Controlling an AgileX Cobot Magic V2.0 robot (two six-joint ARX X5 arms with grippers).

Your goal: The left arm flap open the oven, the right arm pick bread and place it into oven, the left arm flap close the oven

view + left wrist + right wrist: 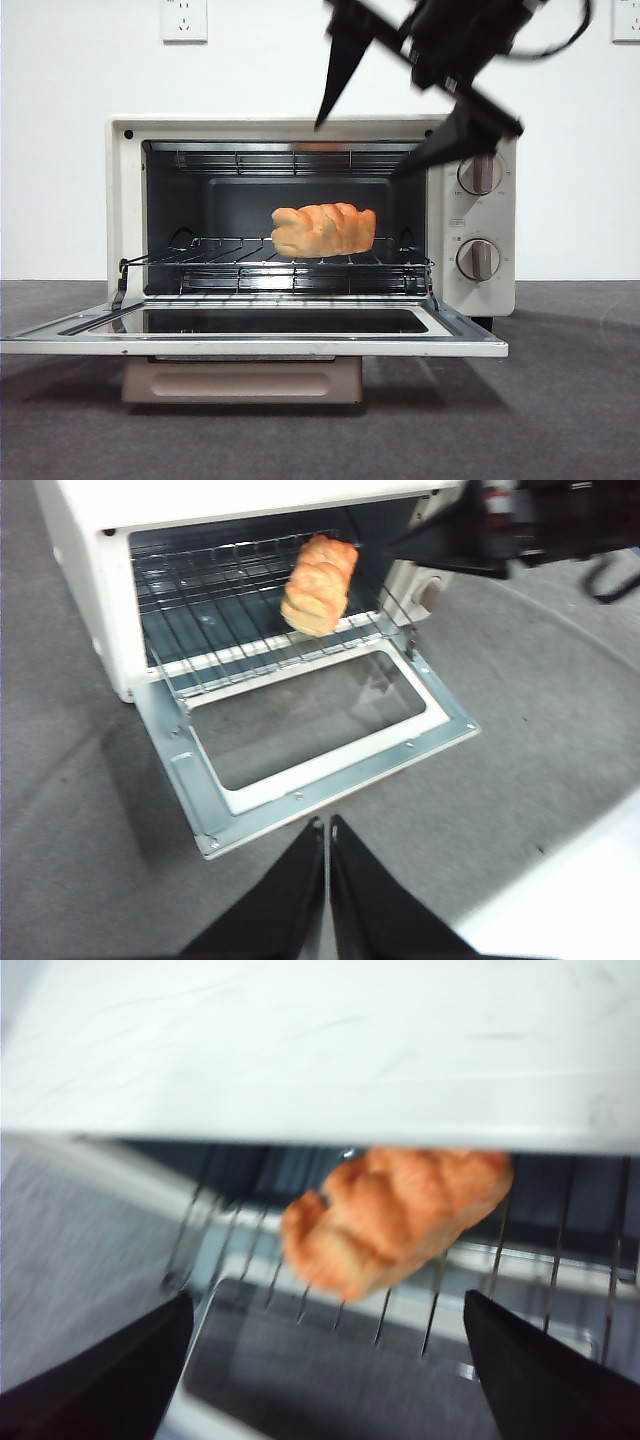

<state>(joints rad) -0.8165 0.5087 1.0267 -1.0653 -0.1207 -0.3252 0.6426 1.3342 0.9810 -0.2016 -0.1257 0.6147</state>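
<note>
- The bread (323, 230) lies on the rack inside the oven (130, 200), whose door (250, 335) is flat open.
- It looks light and soft; squeeze gently across its middle.
- The right gripper (365, 150) hangs wide open and empty above the oven mouth.
- The left gripper (327, 825), jaws together, waits before the door. Its handle, probably stiff, seems the place to lift.

— What can't you make out?
— The right wrist view is smeared; the bread (395, 1215) is blurred, its far end hidden behind the oven (320, 1050) top.
— And up front?
— The right gripper (360, 150) is cropped above.
</note>
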